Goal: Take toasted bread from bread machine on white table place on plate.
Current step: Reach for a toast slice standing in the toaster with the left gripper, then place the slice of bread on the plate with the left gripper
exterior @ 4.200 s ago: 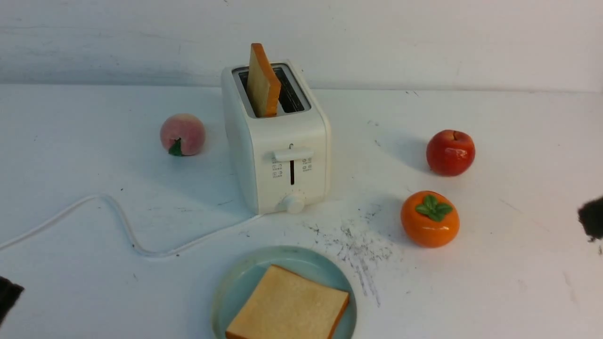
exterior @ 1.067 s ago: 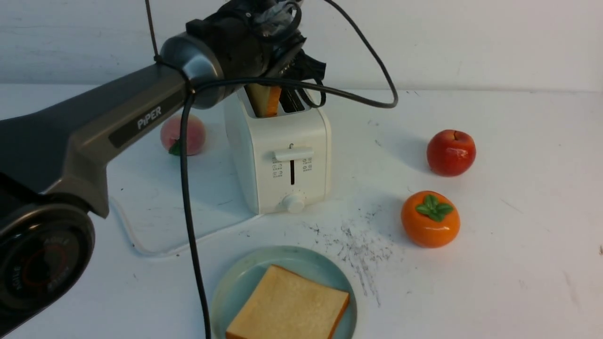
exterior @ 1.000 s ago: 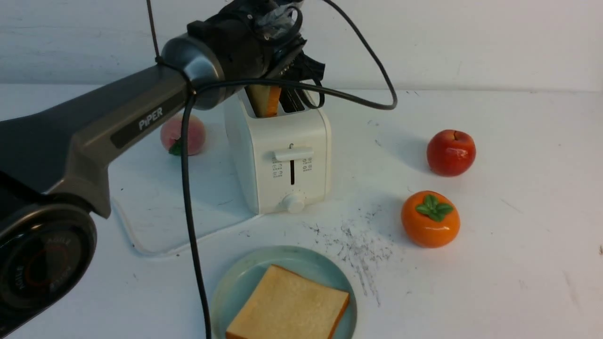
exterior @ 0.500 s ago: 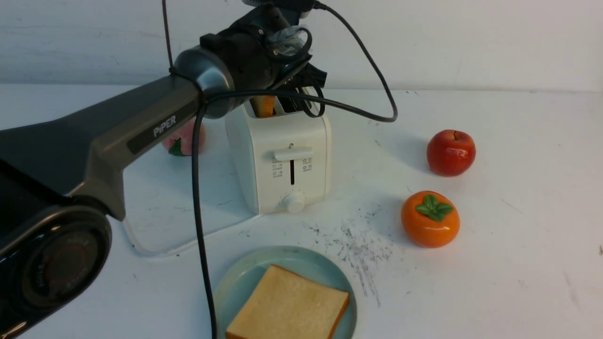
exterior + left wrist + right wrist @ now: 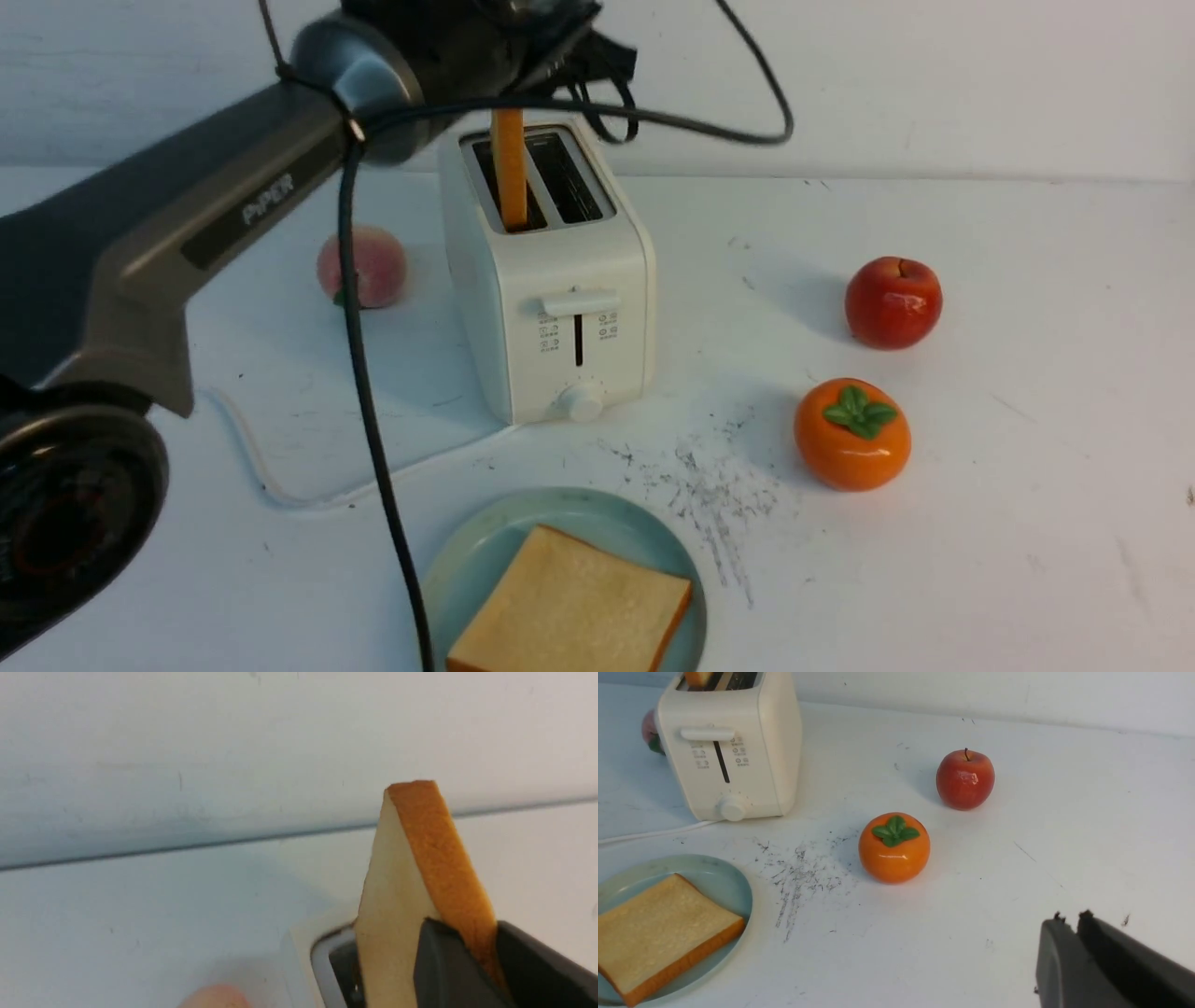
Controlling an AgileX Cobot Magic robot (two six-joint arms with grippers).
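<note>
My left gripper (image 5: 467, 933) is shut on the top edge of a toasted bread slice (image 5: 402, 891), which stands upright and partly raised in the left slot of the white bread machine (image 5: 560, 280). In the front view the slice (image 5: 509, 173) shows edge-on under my left wrist (image 5: 439, 47), which hides the fingers. A second toasted slice (image 5: 569, 607) lies flat on the teal plate (image 5: 467, 560) at the front of the white table (image 5: 1027, 280). My right gripper (image 5: 1069, 917) is shut and empty, high over the table right of the fruit.
A peach (image 5: 369, 266) sits left of the toaster. A red apple (image 5: 893, 301) and an orange persimmon (image 5: 851, 434) sit to its right. The toaster's white cord (image 5: 271, 476) runs left. My left arm's black cable (image 5: 373, 448) hangs down towards the plate.
My left wrist has risen above the toaster with the slice in its grip. The slice now stands upright and shows more above the slot. The right arm left the front view earlier.
</note>
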